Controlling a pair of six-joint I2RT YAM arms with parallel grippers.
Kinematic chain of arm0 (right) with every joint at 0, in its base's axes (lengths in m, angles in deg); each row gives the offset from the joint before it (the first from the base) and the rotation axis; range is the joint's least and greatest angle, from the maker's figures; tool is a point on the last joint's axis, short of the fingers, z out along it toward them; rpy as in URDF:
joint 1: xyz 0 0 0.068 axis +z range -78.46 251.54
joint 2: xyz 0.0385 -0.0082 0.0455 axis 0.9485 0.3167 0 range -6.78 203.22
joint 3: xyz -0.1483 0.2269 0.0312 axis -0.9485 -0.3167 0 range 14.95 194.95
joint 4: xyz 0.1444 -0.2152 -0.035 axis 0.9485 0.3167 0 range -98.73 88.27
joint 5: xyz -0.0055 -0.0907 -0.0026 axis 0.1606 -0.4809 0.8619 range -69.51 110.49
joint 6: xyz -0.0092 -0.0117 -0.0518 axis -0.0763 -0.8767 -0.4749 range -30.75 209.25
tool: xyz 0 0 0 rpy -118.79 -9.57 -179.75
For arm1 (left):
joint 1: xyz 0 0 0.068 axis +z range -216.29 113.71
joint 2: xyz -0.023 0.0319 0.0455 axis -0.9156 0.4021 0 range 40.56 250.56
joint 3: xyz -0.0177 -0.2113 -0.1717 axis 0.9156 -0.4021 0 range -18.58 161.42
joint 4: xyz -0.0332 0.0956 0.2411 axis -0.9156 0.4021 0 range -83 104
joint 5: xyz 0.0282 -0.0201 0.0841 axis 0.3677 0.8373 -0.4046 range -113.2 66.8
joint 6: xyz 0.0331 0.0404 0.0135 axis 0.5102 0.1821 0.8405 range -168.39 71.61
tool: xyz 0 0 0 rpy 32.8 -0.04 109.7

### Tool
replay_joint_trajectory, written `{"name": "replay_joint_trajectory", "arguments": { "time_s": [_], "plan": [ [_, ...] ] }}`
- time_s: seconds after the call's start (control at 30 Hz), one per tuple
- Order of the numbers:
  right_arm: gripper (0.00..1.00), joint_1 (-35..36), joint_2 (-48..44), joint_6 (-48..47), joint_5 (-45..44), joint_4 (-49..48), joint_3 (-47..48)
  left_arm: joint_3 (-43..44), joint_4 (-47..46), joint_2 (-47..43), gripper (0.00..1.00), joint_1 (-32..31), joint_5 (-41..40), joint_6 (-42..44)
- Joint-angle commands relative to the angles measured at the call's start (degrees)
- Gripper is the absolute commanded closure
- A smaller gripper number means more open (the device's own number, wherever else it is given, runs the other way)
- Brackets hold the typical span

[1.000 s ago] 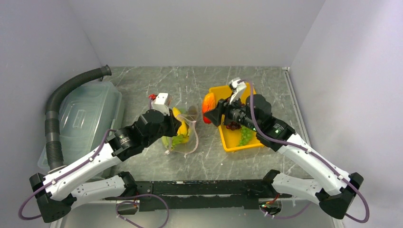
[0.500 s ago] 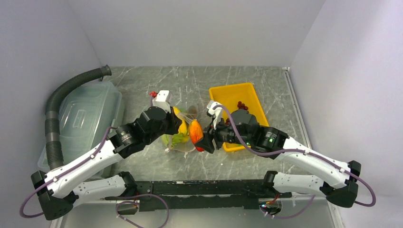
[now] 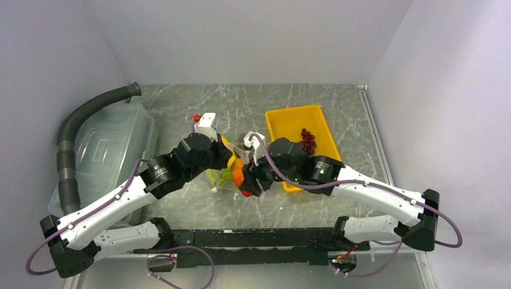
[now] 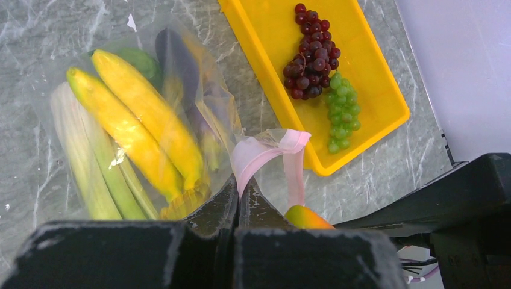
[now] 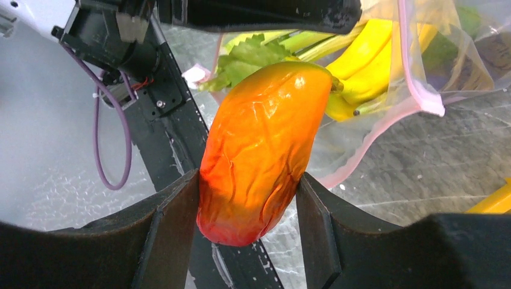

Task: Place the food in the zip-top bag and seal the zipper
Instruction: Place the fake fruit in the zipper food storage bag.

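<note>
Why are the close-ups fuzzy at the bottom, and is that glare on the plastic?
Left wrist view: the left gripper, close to the lens, blurs; the dark grapes are crisp; the zip-top bag shows pale sheen. Right wrist view: the red-orange fruit is sharp, with mild shine. Top view: even light, soft shadows.

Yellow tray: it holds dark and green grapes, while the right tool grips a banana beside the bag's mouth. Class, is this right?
No. The right tool grips the red-orange fruit, not a banana, beside the mouth of the bag; the right wrist view shows it. The yellow tray does hold dark grapes and green grapes.
</note>
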Motion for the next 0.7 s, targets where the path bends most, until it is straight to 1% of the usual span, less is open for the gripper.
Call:
{"name": "replay_joint_trajectory", "arguments": {
  "time_s": [0.0,0.13,0.2,0.27,0.4,0.57,0.67],
  "plan": [
    [0.97,0.2,2.1,2.1,-2.1,0.7,5.8,3.4,-1.5,-0.1,1.00,0.1,1.2,-0.9],
    [0.95,0.1,5.3,3.6,-5.8,3.4,9.0,3.6,-1.0,-0.5,1.00,0.0,1.6,-1.0],
    [0.92,0.1,6.2,4.5,-7.9,3.9,9.9,3.6,-0.9,-0.9,1.00,0.1,1.6,-1.0],
    [0.91,0.0,7.4,5.3,-10.0,4.9,10.9,3.6,-0.8,-1.4,1.00,0.1,1.8,-1.1],
    [0.91,0.0,10.3,6.0,-12.4,6.5,12.9,4.3,0.1,-2.0,1.00,0.1,1.9,-0.9],
    [0.91,-0.6,12.3,7.3,-14.8,6.2,14.7,5.0,0.9,-2.7,1.00,0.1,2.8,-0.8],
    [0.88,-1.5,14.3,7.9,-15.7,6.8,16.6,5.2,1.4,-3.2,1.00,0.1,2.9,-0.8]
  ]
}}
